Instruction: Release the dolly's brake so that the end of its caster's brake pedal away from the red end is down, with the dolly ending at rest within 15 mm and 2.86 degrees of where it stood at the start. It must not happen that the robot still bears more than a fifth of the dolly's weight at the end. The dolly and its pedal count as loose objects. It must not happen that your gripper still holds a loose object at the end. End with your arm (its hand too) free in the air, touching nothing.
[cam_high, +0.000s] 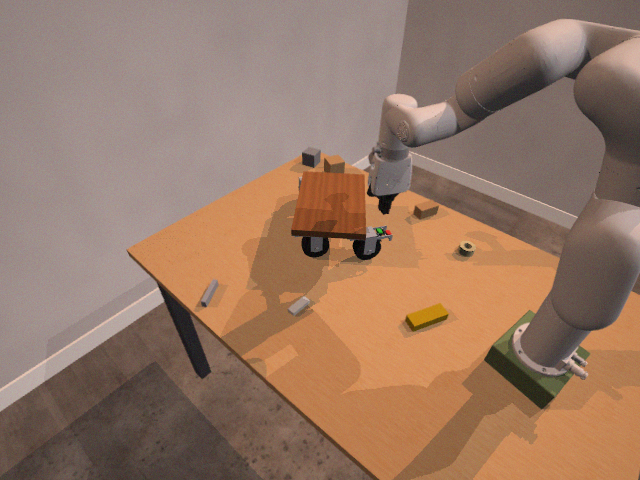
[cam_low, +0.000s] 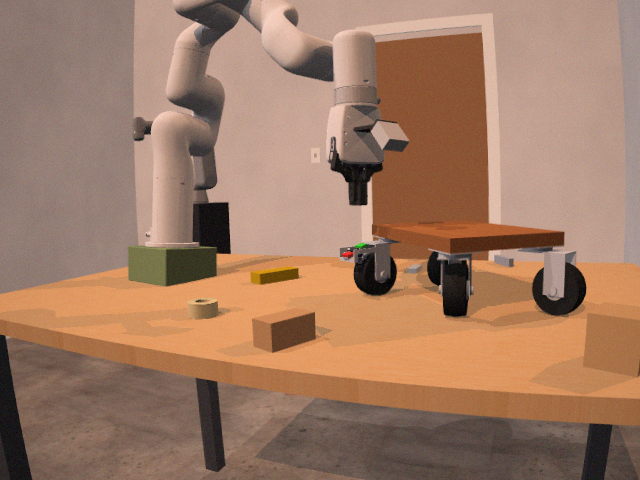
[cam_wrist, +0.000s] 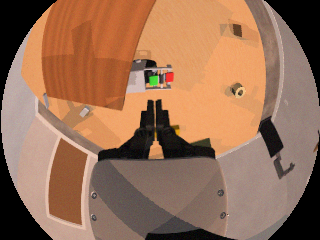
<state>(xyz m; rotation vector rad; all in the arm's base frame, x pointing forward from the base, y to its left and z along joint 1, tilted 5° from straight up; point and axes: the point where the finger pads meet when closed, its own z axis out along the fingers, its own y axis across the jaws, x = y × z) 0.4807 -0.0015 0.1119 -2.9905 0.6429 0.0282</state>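
The dolly (cam_high: 330, 203) is a flat reddish-brown wooden deck on four black caster wheels with grey forks, standing level on the surface. At one corner caster, a small grey brake pedal (cam_low: 356, 250) juts outward past the deck's edge, tilted down toward its outer end, its outer end red (cam_wrist: 170, 78) and its inner end green (cam_wrist: 154, 80).
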